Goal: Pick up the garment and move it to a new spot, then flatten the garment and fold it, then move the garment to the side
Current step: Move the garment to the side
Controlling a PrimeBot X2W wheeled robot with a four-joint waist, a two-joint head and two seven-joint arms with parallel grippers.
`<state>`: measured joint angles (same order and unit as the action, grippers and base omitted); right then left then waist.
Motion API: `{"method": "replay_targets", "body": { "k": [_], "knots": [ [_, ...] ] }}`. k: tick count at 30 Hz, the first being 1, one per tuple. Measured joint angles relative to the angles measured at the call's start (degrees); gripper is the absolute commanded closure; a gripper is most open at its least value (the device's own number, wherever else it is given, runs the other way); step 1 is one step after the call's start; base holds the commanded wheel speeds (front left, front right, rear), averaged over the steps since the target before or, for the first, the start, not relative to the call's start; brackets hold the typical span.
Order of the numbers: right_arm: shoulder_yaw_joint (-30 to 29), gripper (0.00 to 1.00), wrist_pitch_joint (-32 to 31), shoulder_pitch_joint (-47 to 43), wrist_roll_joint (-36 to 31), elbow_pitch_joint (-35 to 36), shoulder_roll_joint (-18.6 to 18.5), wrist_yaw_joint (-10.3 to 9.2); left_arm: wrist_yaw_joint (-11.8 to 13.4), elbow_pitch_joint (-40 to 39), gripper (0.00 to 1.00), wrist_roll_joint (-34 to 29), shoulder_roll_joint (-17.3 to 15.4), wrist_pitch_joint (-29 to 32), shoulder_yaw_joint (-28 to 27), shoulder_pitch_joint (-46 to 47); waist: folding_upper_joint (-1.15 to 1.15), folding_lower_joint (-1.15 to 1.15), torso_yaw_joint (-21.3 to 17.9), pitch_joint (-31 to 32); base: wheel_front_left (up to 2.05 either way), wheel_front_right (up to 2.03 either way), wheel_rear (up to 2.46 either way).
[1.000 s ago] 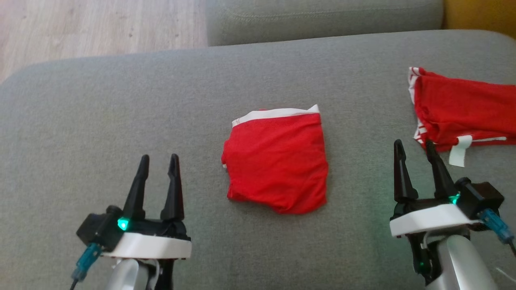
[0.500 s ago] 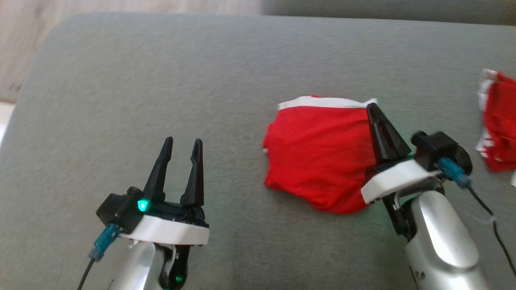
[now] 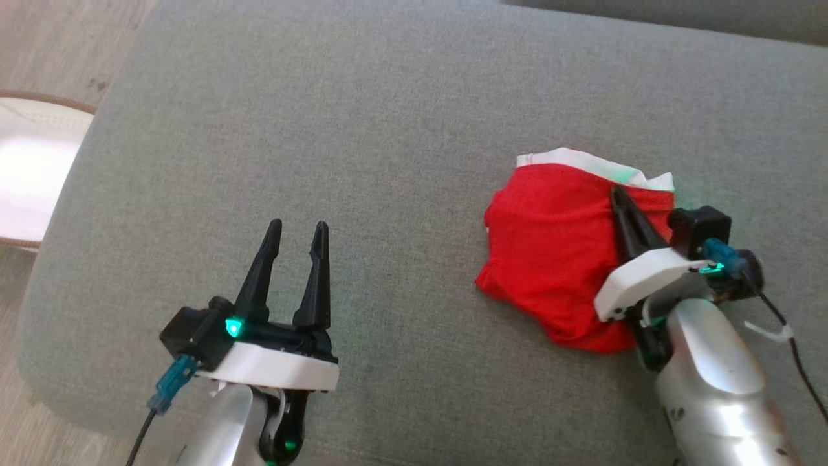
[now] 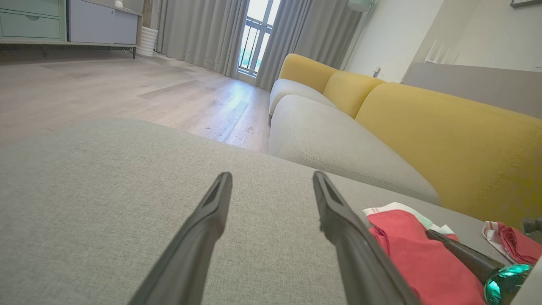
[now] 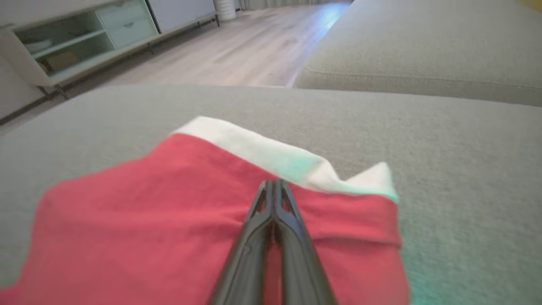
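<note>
Garment [image 3: 556,259]: red, with a white band along its far edge, folded into a rough square. It lies on the grey seat [image 3: 388,116], toward the robot's right side and well in from the front edge. Its near edge is wavy and its right side is bunched up.

The right gripper [image 3: 619,194] lies over the garment's right part, fingers pointing toward the white band. Its jaws are pressed together, and the tips stop just short of the band. In the right wrist view the red cloth creases around the tips and a fold runs off to the right of them, so the tips look pinched on cloth. The white band rises into a small peak just beyond them.

The left gripper [image 3: 298,226] hovers over bare seat, well apart from the garment and to its left. Its jaws are spread, with nothing between them, and a green light glows at its base.

Further out, the left wrist view shows a second red cloth [image 4: 514,243] lying on the seat beyond the garment, near the yellow backrest [image 4: 444,140]. Wood floor [image 3: 65,39] borders the seat on the left. A round pale thing with a brown rim [image 3: 26,175] sits there.
</note>
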<state>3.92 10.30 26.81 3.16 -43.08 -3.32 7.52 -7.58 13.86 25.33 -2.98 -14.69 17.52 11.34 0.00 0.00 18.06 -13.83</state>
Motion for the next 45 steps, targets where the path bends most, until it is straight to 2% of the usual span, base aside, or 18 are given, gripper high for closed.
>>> {"method": "replay_targets", "body": {
  "k": [6,11,16,21,27,31,36,45],
  "knots": [
    [11.00,1.00,2.90,-0.04,8.98,3.78,-0.03,0.00,0.00,0.29,0.00,0.00,0.03,0.00,-0.03,-0.02,0.00,-0.01,-0.47,1.57,0.00,0.00,0.00],
    [17.78,1.00,1.80,-0.08,10.27,4.00,-0.05,0.00,0.00,0.23,0.00,0.00,0.07,-0.01,0.00,-0.03,0.00,0.00,-0.38,1.60,0.00,0.00,0.00],
    [18.17,1.00,-1.94,0.03,9.39,-0.27,-0.09,0.00,0.00,0.34,0.00,0.01,0.11,0.00,0.58,-0.03,0.00,0.00,0.17,1.05,0.00,0.00,0.00],
    [19.49,1.00,-4.38,1.83,11.37,-2.12,-0.07,0.00,0.00,0.64,0.00,0.07,0.12,0.00,0.64,-0.03,0.00,0.00,0.15,0.57,0.00,0.00,0.00],
    [21.23,1.00,-2.13,2.05,13.89,-2.11,-0.05,0.00,0.00,0.66,0.00,0.05,0.11,0.00,-0.32,-0.06,0.00,0.00,-1.50,1.16,0.00,0.00,0.00],
    [19.89,1.00,2.01,2.02,15.35,1.02,-0.10,0.00,0.00,-0.10,0.00,-0.09,0.01,0.00,-1.12,-0.18,0.00,0.00,-3.91,2.43,0.00,0.00,0.00],
    [14.69,1.00,3.59,1.17,15.43,6.79,-0.12,0.00,0.00,-1.56,0.00,-0.20,-0.09,-0.01,-2.14,-1.04,0.00,0.00,-7.02,4.09,0.00,0.00,0.00],
    [4.31,1.00,3.91,-10.33,11.10,17.85,-0.08,0.00,0.00,-2.91,0.00,-0.68,-0.15,-0.01,-3.16,-2.56,0.00,-0.01,-12.76,6.97,0.00,0.00,0.00]
  ]
}}
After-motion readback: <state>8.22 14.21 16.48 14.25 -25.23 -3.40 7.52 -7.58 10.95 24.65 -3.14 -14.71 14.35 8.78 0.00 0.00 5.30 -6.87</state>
